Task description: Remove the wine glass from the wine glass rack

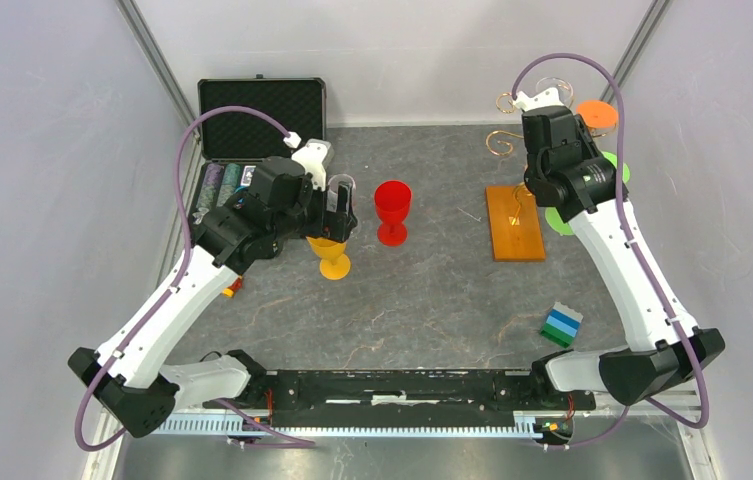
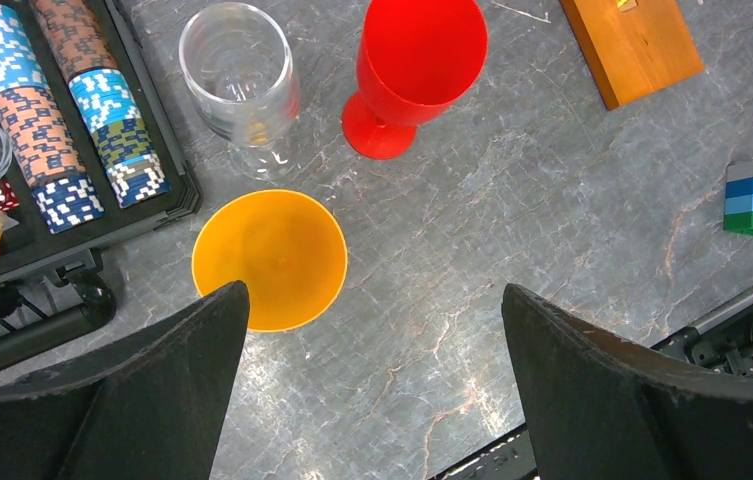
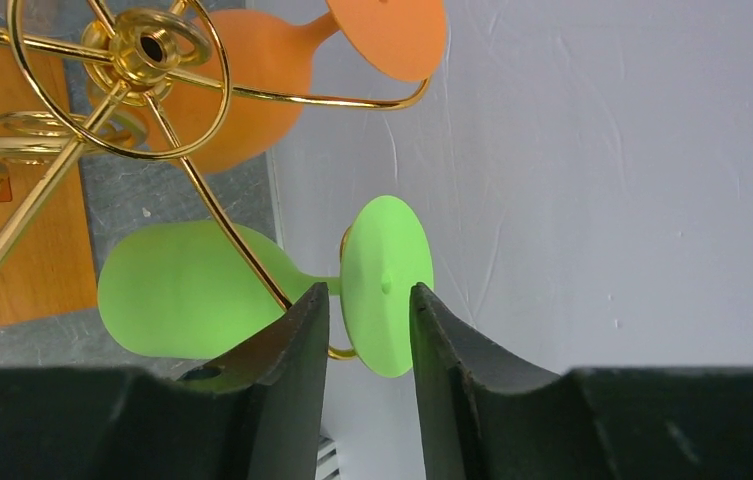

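Note:
The gold wire wine glass rack (image 3: 152,45) stands on its orange-brown wooden base (image 1: 514,222) at the back right. A green wine glass (image 3: 182,290) hangs on one wire arm, its round foot (image 3: 387,285) toward the wall. My right gripper (image 3: 367,292) has one finger on each side of that foot, with a narrow gap on the left side, and it is closing. An orange wine glass (image 3: 252,80) hangs on another arm. My left gripper (image 2: 372,290) is wide open above the table with nothing in it, beside a yellow glass (image 2: 270,258).
A red glass (image 2: 417,70) and a clear glass (image 2: 237,75) stand upright mid-table. An open black chip case (image 2: 52,130) lies at the back left. Stacked blue and green blocks (image 1: 560,325) sit front right. The grey wall is close behind the rack.

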